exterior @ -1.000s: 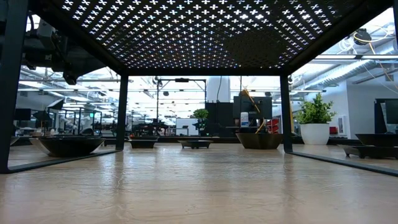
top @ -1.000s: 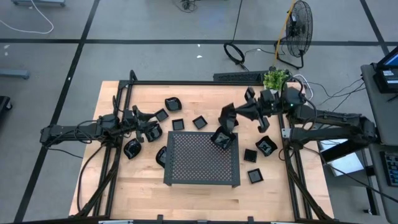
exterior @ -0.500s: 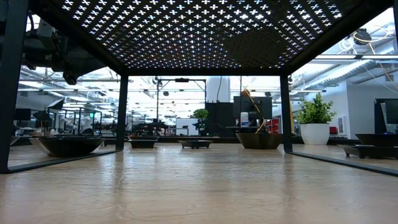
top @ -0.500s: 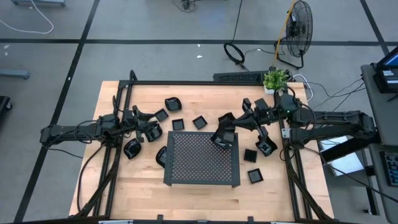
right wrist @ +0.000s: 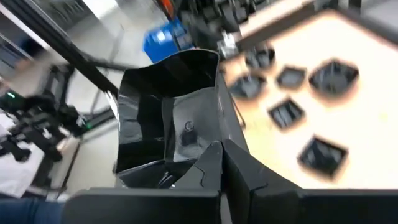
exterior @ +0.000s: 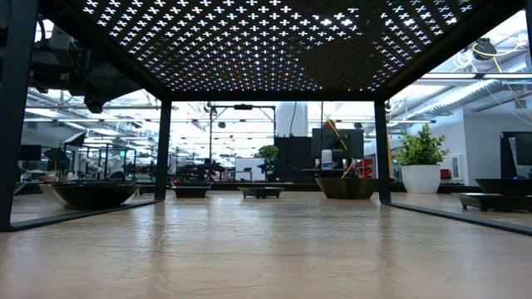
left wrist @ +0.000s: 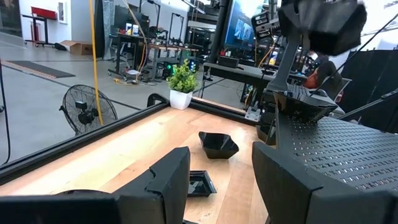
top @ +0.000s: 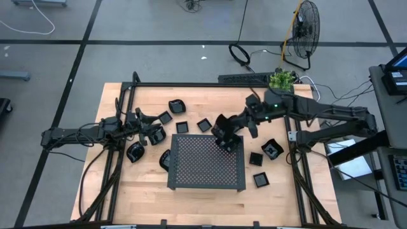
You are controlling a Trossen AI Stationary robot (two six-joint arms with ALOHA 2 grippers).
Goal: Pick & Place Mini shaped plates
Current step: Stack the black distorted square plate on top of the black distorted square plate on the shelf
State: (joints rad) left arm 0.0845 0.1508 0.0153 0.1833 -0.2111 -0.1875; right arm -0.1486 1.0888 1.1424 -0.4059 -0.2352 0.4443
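Since a moment ago, the right gripper point(top: 224, 129) has moved along over the tray's point(top: 206, 178) far corner. Its fingers are pressed tight on the rim of a little black plate point(right wrist: 169, 127), held up above the tray. Other plates lie around on the counter point(top: 127, 197). Over by the tray's left side, the left gripper point(top: 154, 126) waits, spread apart.

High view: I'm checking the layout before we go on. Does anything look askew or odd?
One mini plate sits half tucked under the tray's left edge. The right end effector holds another plate tilted above the tray's far right corner. Nothing looks spilled or broken.
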